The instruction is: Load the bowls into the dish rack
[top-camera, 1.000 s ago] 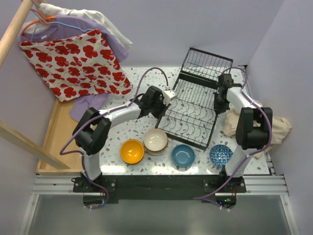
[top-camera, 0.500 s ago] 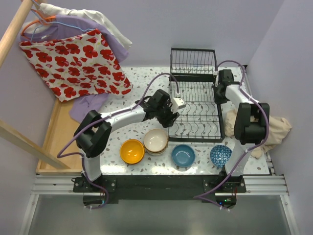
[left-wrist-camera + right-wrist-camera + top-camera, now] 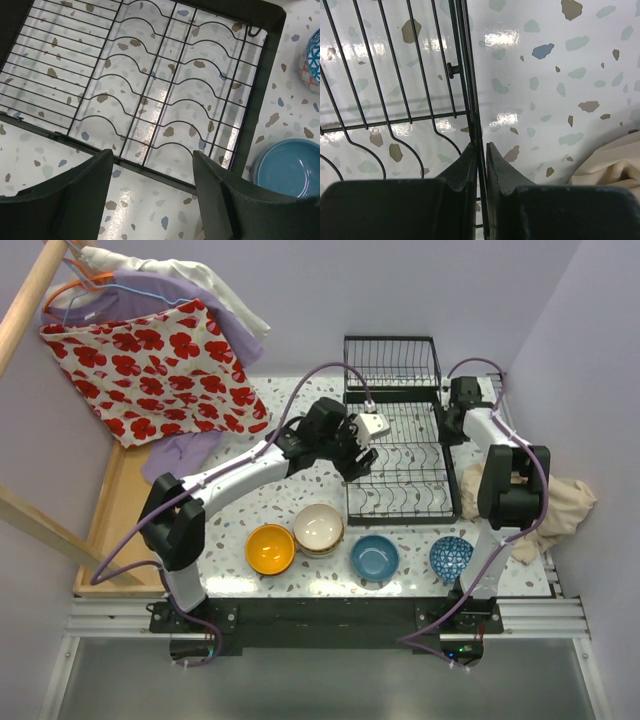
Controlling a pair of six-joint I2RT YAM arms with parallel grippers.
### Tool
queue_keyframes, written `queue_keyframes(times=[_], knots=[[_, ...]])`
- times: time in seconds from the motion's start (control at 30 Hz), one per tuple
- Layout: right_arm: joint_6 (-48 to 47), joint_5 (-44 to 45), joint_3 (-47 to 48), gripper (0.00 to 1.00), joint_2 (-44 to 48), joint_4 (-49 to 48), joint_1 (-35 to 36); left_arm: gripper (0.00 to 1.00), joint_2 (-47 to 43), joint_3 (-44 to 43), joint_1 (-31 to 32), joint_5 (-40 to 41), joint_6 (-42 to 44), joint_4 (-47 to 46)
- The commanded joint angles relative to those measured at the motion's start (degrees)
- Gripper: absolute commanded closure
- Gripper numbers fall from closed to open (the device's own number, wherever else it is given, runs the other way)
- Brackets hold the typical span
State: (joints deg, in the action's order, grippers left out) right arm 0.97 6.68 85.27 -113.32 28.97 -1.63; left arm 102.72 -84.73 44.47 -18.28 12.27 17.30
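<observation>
The black wire dish rack lies square on the table with its basket section at the back. My right gripper is shut on the wire of the rack's right rim, with the fingertips pinching it. My left gripper is open and empty over the rack's left edge, its fingers apart. Along the front stand an orange bowl, a stack of cream bowls, a plain blue bowl and a blue-white patterned bowl.
A wooden tray lies along the left side, with a red-flowered cloth and other clothes hanging above it. A beige cloth lies bunched at the right edge beside the rack.
The rack has swung from a slanted position to square with the table. My right gripper moved back with its rim. My left gripper moved right along the rack's left edge.
</observation>
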Motion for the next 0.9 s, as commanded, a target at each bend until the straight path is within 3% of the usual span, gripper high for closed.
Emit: queue_keyframes(times=[0.0, 0.13, 0.17, 0.3, 0.5, 0.7, 0.87], knots=[[3.4, -1.1, 2.2, 0.82, -0.4, -2.9, 0.2, 0.3, -4.5, -3.0, -0.4, -1.5, 2.4, 0.3], [0.9, -1.1, 0.3, 0.44, 7.4, 1.3, -0.1, 0.27, -8.0, -3.4, -0.3, -3.9, 5.5, 2.4], [0.4, -1.6, 0.1, 0.41, 9.1, 2.5, -0.2, 0.27, -9.1, -3.5, -0.3, -5.3, 7.4, 4.3], [-0.3, -2.5, -4.5, 0.34, 19.5, 7.8, -0.6, 0.25, -11.6, -3.6, 0.8, -9.1, 9.4, 8.9], [-0.4, 0.6, -11.4, 0.21, 35.9, 15.3, -0.7, 0.27, -18.0, 5.3, 12.2, -0.2, 20.3, 14.0], [1.9, 5.3, -14.0, 0.11, 47.2, 23.4, -2.0, 0.31, -15.5, 7.6, 18.0, -0.2, 16.1, 20.1], [4.7, 8.8, -10.3, 0.11, 53.2, 29.0, -3.2, 0.32, -11.2, 9.3, 23.5, 2.9, 7.8, 20.1]])
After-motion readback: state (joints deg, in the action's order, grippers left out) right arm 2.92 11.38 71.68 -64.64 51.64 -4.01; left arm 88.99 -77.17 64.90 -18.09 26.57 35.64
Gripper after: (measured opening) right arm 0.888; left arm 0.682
